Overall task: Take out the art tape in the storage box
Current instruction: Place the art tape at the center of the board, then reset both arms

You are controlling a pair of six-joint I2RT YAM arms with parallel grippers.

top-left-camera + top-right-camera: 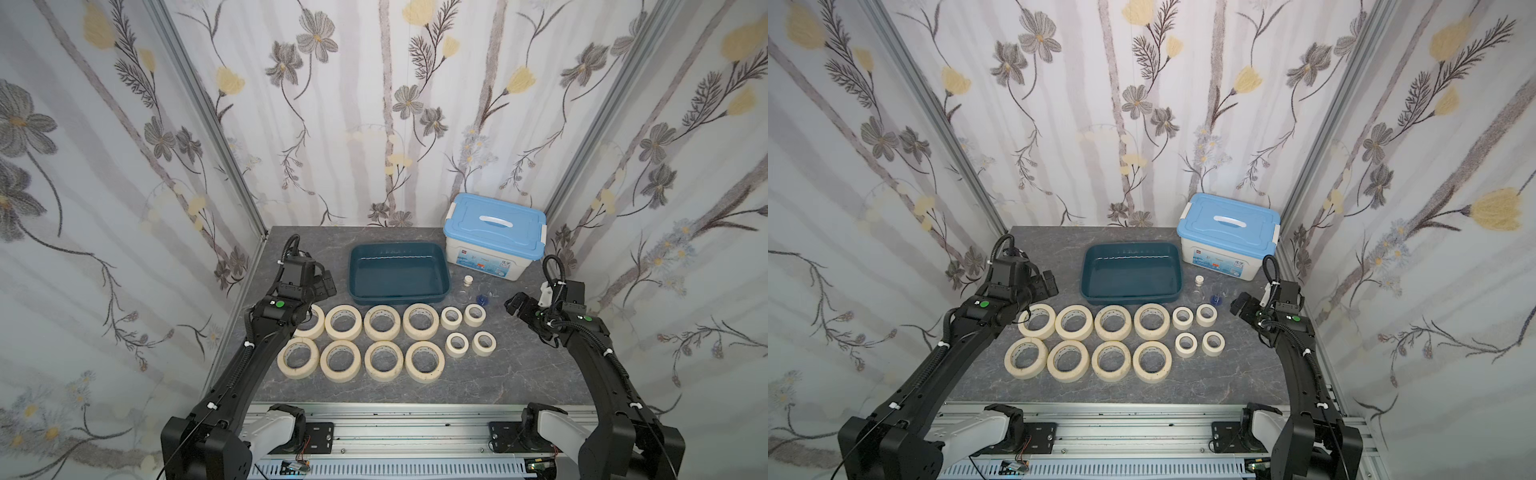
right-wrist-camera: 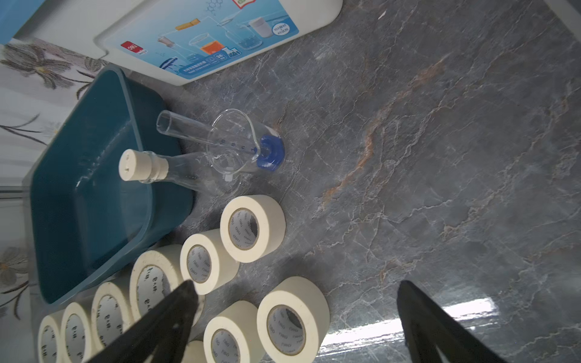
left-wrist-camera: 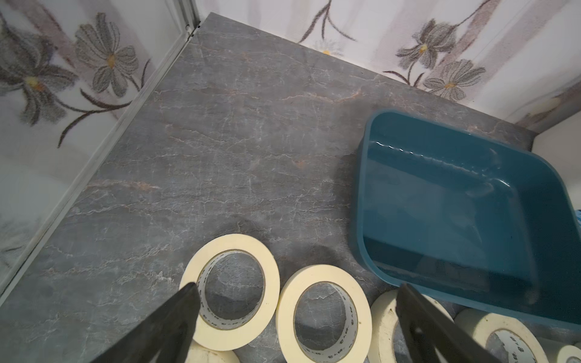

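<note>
Top views: storage box [image 1: 399, 297] empty.

Two black jointed arms [image 1: 232, 386] carry green round stickers, white cable clips, looping black hoses, and white-shelled base joints [image 1: 274, 428].

The shallow dark teal plastic storage box with rounded corners [image 1: 358, 279] sat open and held no rolls. The cream-beige ring-shaped rolls of art tape [image 1: 382, 325] lay flat on their sides in two rows just in front of the box: eight large ones, then four small ones [image 1: 451, 317] past its right corner.
</note>
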